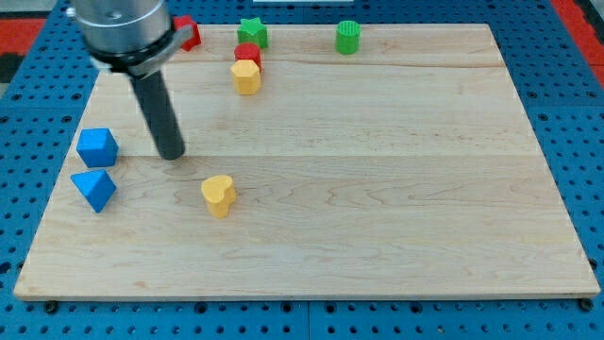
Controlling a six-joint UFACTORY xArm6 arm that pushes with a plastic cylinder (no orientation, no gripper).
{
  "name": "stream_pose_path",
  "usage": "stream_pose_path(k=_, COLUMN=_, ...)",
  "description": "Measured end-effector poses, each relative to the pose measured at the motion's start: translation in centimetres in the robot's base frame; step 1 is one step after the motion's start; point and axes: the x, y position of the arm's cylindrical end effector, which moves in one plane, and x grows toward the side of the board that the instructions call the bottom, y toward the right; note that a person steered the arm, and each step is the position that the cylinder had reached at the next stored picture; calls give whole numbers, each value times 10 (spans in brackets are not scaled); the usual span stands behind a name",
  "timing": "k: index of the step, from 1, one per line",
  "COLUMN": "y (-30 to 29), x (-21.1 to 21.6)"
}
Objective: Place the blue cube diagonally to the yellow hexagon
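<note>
While the blue triangular block (pixel 93 189) and yellow heart (pixel 218 195) lay nearest on the tabletop (pixel 377 189), my tip (pixel 171 154) rested just right of the blue cube (pixel 97 147), apart from it. No claw existed to clench. Farther off, toward the view's top, sat the yellow hexagon (pixel 246 76), up-right of the cube.

Pale wood-grain board (pixel 377 189) on a blue pegboard (pixel 38 113). Blue cube (pixel 97 147), blue triangle (pixel 93 189). Yellow hexagon (pixel 246 76), yellow heart (pixel 218 195). Red cylinder (pixel 248 53), red block (pixel 189 33). Green star (pixel 252 33), green cylinder (pixel 348 38). Dark rod.
</note>
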Motion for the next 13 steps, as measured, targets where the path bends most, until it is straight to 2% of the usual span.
stream_pose_path(k=2, y=-57, x=31)
stream_pose_path(k=4, y=-85, x=28)
stream_pose_path(k=5, y=-123, x=15)
stream_pose_path(k=6, y=-122, x=3)
stream_pose_path(k=8, y=-46, x=1)
stream_pose_path(k=10, y=-44, x=-50)
stream_pose_path(k=13, y=-23, x=-42)
